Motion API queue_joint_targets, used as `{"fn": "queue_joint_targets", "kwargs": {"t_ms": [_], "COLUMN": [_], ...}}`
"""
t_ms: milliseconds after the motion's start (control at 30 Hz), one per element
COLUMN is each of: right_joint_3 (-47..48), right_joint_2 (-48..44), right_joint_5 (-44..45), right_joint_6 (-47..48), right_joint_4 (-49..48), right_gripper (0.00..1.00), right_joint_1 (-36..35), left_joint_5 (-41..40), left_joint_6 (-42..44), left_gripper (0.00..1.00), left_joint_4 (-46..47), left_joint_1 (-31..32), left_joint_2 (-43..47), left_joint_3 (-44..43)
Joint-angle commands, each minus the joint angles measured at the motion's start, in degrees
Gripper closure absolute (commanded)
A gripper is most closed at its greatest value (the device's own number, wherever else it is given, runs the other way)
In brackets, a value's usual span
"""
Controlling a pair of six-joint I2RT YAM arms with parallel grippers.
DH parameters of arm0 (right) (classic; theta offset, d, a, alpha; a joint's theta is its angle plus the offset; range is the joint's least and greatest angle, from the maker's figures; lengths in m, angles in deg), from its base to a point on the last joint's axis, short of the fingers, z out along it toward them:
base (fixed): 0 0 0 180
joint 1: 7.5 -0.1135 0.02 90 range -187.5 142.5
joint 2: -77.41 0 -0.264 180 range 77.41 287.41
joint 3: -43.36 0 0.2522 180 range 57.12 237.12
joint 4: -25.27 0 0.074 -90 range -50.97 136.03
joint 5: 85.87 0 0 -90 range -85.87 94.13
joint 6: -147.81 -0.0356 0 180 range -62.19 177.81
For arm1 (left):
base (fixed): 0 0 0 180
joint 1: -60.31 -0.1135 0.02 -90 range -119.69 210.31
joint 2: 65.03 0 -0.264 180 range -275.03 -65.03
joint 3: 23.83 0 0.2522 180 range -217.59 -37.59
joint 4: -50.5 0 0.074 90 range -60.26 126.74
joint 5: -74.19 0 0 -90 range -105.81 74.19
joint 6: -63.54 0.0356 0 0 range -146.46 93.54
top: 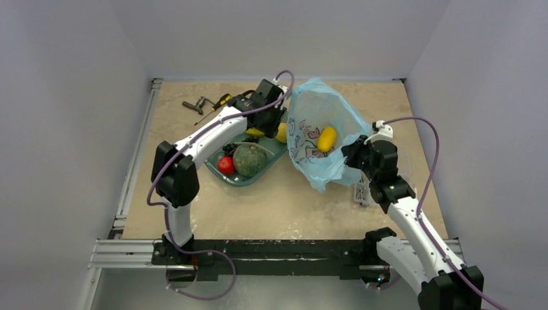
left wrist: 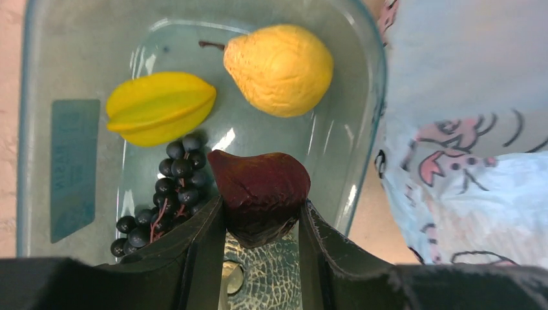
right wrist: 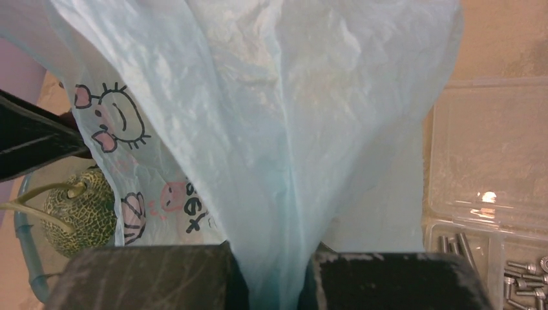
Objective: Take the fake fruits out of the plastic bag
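Left end effector (left wrist: 262,205) is clamped on a dark red fruit (left wrist: 258,177), hovering over the teal tray (left wrist: 39,77). Down in that tray lie a pear (left wrist: 279,68), a star fruit (left wrist: 160,106) and black grapes (left wrist: 169,194). The big green fruit (top: 249,159) sits there too, beside a red fruit (top: 226,165). Right end effector (right wrist: 271,261) is pinched tight on the blue bag (right wrist: 291,129), just right of the tray, and the yellow mango (top: 326,138) is in the bag

Left claw (left wrist: 262,208) grips 1 dark red fruit (left wrist: 258,177) above the teal tray (left wrist: 39,77). Tray contents: 1 star fruit (left wrist: 160,108), 1 pear (left wrist: 279,69), black grapes (left wrist: 171,187). Plastic bag (left wrist: 465,129) just beside right rim.
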Motion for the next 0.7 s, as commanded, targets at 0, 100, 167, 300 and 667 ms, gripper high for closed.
{"fn": "queue_joint_targets", "kwargs": {"t_ms": [0,100,167,300,667], "right_joint_3": [-0.9,-1.5,-1.9,-3.0,-3.4], "right_joint_2": [-1.9,-2.7,-3.4,-3.9,-2.7], "right_joint_5": [-0.9,-0.9,-1.2,-1.8,-7.3], "right_joint_6": [1.3,0.7,0.2,-1.1,-4.1], "right_joint_4": [-0.6,-0.1,0.2,0.3,-0.4], "right_gripper": [1.00,1.00,1.00,1.00,1.00], "right_joint_1": [0.2,0.2,0.3,0.3,0.3], "left_joint_5": [-2.8,-5.3,-6.0,-4.0,-2.1], "left_joint_6": [-0.2,-0.2,0.0,-0.3,0.6], "left_gripper": [1.00,1.00,0.98,0.82,0.07], "left_joint_4": [-1.4,-2.3,-1.3,0.8,4.9], "left_joint_1": [-0.1,-0.1,-0.1,-0.1,-0.2], "left_joint_2": [-2.1,-3.5,-3.4,-2.2,2.2], "left_joint_3": [-2.1,-0.7,1.3,4.9,11.2]}}
